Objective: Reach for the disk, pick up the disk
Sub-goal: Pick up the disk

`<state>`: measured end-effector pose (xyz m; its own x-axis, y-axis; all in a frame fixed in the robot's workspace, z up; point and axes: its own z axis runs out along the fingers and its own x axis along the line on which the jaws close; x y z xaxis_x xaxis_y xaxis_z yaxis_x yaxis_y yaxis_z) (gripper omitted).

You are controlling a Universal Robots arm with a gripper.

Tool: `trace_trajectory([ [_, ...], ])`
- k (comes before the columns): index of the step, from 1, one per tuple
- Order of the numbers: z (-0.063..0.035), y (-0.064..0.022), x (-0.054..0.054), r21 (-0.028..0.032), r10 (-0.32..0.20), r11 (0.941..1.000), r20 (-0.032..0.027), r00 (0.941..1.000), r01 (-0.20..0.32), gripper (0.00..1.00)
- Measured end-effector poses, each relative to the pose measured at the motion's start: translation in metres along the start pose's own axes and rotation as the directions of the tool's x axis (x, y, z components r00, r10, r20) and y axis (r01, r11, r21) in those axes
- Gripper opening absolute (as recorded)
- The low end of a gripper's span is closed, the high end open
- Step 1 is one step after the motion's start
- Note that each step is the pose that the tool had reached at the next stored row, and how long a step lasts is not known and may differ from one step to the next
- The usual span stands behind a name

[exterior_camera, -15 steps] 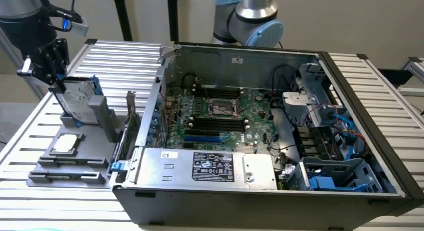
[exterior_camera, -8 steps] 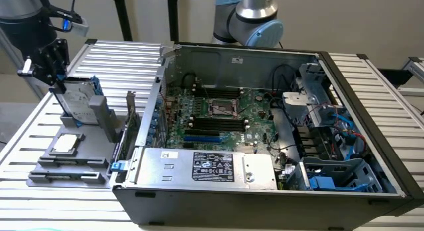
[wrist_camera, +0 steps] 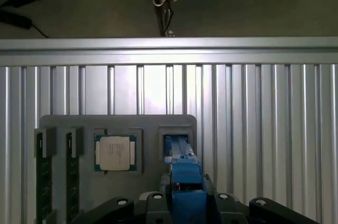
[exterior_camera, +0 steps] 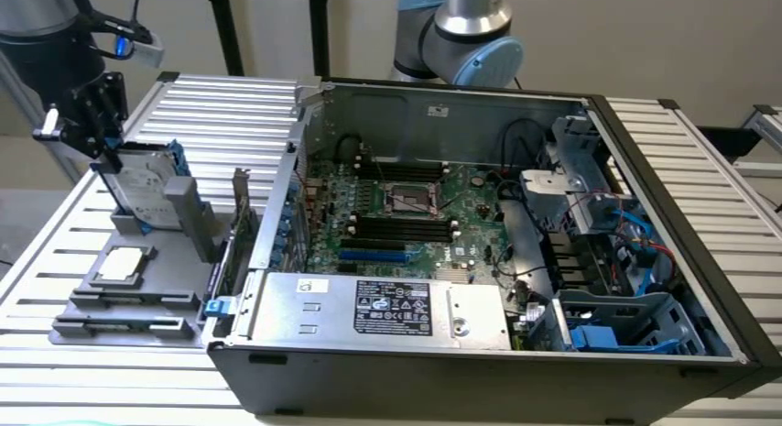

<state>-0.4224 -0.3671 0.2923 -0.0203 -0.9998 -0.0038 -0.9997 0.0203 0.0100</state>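
fingers (wrist_camera: 209,192) grip the tilted disk (exterior_camera: 145,183) (blue-railed) at the grey holder (exterior_camera: 135,298).

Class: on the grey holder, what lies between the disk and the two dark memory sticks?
The small square silver chip, seated in its own recess, lies between the disk and the memory sticks; the wrist view shows it.

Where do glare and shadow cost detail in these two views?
Wrist view: a pale glare patch washes out the table slats beyond the tray; the floor behind is dim; the disk in the gripper is evenly lit. Exterior view: the slats are bright toward the exterior view's left, the case is shadowed inside toward the exterior view's right, and the motherboard is evenly lit.
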Motion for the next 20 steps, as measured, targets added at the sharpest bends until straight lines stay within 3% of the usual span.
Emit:
trace_trajectory([
  [14, -0.0103, 0.0001, 0.000, -0.0001, 0.000, 1.0000, 0.0000, 1.0000, 0.000, 0.33],
  [20, -0.0249, 0.0003, 0.000, 0.0001, 0.000, 1.0000, 0.0001, 1.0000, 0.000, 0.33],
])
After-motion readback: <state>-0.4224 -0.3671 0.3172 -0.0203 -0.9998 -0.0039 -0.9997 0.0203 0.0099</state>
